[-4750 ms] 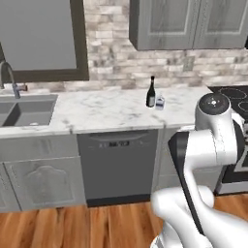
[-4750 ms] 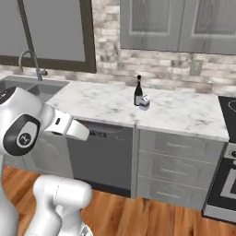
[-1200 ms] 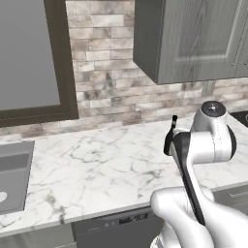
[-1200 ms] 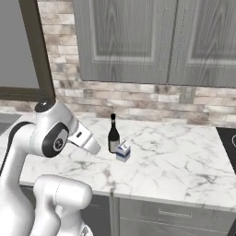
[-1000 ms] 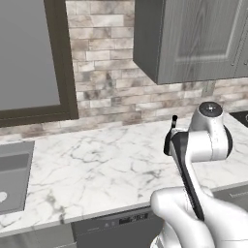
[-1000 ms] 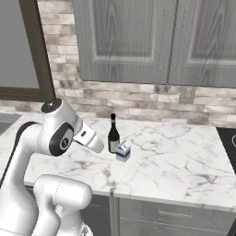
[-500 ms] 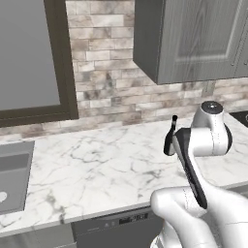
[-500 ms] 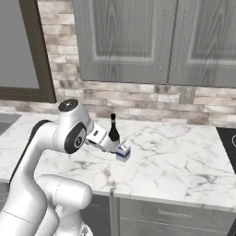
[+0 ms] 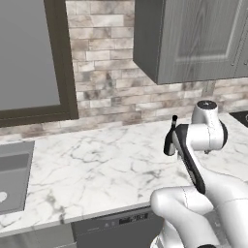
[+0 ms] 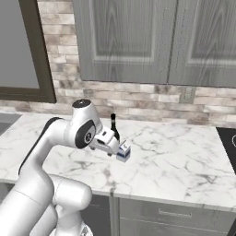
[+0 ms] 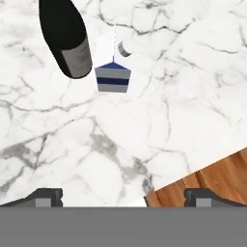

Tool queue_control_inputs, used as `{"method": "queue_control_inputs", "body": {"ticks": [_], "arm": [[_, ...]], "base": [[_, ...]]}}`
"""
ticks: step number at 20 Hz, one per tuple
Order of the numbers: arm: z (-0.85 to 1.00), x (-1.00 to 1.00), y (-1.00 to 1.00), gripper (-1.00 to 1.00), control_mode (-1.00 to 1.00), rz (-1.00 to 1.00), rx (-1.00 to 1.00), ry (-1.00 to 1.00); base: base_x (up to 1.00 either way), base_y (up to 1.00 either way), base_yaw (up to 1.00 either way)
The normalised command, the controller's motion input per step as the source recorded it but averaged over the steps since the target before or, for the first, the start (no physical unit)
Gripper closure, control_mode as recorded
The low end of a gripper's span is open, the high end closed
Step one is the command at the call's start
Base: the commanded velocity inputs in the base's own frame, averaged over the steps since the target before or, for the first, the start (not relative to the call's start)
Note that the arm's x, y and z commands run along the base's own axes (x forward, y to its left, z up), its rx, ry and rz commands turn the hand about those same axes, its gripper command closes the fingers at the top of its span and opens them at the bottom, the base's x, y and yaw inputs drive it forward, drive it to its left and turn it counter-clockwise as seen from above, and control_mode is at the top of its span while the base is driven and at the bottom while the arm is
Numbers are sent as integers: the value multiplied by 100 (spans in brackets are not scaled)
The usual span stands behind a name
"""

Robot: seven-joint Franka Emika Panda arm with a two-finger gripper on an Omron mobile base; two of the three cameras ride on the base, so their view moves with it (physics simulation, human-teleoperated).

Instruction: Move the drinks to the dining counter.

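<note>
Two drinks on marble counter [image 10: 184, 161]: black wine bottle [image 11: 65, 36] close beside milk carton [image 11: 113, 73], midway between back wall and front edge. Gripper [image 11: 123, 195] hovers above them, jaws spread wide, holding nothing. Sink [image 9: 12, 177] at counter's left end.

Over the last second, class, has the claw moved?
Yes. In the right base view the claw has swung right, toward the wine bottle and milk carton, which stayed put.

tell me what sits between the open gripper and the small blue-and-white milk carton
Nothing: in the hand view, bare white grey-veined marble counter stretches from the gripper up to the milk carton. The black wine bottle stands beside it.
</note>
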Motion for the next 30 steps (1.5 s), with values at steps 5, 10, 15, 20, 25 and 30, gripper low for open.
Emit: {"method": "queue_control_inputs", "body": {"ticks": [5,10,15,20,25,30], "arm": [[-20,1,-16,-100,-100,1,8,3],[0,22,-11,-100,-100,0,23,1],[-6,31,-11,-100,-100,0,19,2],[-4,22,-3,-100,-100,0,3,2],[-6,21,0,-100,-100,0,-2,5],[-8,25,0,-100,-100,0,-3,5]], "base": [[0,0,0],[0,0,0],[0,0,0],[0,0,0],[0,0,0],[0,0,0]]}}
